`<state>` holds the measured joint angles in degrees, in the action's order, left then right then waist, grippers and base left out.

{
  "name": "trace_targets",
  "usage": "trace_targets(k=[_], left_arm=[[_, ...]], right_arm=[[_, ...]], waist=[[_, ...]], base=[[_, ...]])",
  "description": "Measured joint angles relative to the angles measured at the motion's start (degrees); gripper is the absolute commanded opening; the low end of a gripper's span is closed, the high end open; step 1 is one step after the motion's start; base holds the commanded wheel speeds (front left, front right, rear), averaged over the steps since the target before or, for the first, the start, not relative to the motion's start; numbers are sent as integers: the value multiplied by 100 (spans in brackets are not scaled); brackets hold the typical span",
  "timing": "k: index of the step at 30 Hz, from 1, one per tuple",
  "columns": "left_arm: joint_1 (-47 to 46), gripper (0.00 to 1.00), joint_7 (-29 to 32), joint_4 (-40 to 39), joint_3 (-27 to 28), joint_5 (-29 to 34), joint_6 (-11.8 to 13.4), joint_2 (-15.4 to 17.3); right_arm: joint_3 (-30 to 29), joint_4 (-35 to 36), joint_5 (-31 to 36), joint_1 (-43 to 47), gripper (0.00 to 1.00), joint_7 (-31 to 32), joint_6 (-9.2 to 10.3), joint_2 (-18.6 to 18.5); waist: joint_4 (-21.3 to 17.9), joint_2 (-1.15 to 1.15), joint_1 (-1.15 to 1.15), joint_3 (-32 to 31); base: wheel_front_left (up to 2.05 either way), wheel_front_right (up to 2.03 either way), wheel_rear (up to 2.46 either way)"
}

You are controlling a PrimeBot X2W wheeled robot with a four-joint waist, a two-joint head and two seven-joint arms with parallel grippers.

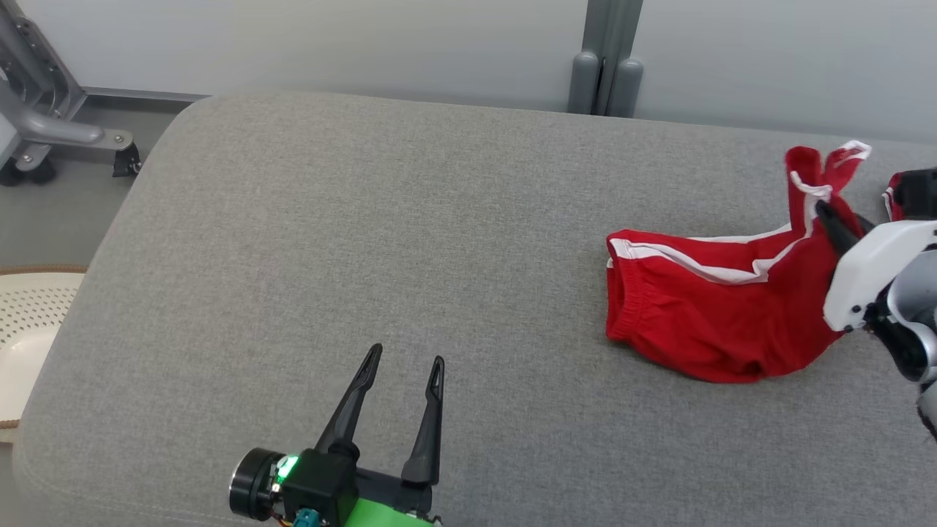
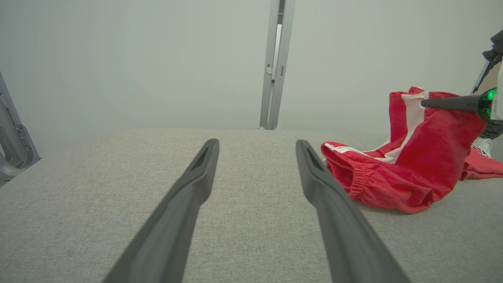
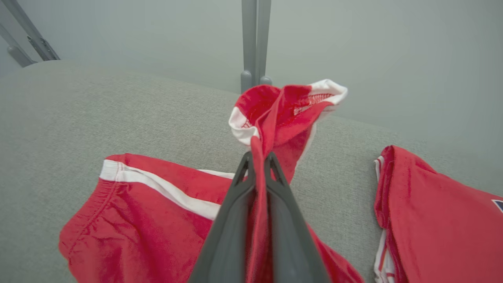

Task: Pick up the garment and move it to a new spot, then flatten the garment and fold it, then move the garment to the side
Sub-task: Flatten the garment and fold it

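Note:
The garment (image 1: 703, 307) is a pair of red shorts with white stripes, lying at the right of the grey cushioned surface (image 1: 381, 219). One end of it is lifted off the surface. My right gripper (image 1: 823, 211) is shut on that raised end, and the cloth is pinched between its fingers (image 3: 235, 212). The garment (image 3: 149, 212) trails down to the left below the grip. My left gripper (image 1: 406, 359) stands open near the front edge, well left of the garment (image 2: 397, 169), with nothing between its fingers (image 2: 188, 204).
A second red garment (image 3: 432, 212) lies folded at the far right of the surface. A grey post (image 1: 606, 58) stands behind the surface against the pale wall. A wheeled metal frame (image 1: 44, 124) and a white perforated basket (image 1: 29, 322) stand off the left edge.

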<state>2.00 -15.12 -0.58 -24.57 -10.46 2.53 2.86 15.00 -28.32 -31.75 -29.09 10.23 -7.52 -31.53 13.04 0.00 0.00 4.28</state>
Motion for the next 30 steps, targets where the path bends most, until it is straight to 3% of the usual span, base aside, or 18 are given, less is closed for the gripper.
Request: trace_targets(k=[12,13,14,20,30], left_arm=[[3,100,0,123,-245,-153,-31,0],[3,100,0,142,-264,-183,-30,0],[3,100,0,153,-270,-212,-24,0],[16,100,0,179,-213,-240,21,0],[160,100,0,97,-112,-192,42,-1]], right_arm=[[45,219,398,383,0,255,3,1544],[42,180,427,423,4,253,3,1628],[33,156,441,447,100,241,3,1681],[-316,556,100,676,100,-53,3,1922],[-1283,1380,-86,1634,100,-490,4,1182]], waist=[[444,0,0,-9],[481,0,0,-6],[505,0,0,-5],[537,0,0,-97],[146,0,0,-207]], base=[[0,0,0],[0,0,0],[0,0,0],[0,0,0],[0,0,0]])
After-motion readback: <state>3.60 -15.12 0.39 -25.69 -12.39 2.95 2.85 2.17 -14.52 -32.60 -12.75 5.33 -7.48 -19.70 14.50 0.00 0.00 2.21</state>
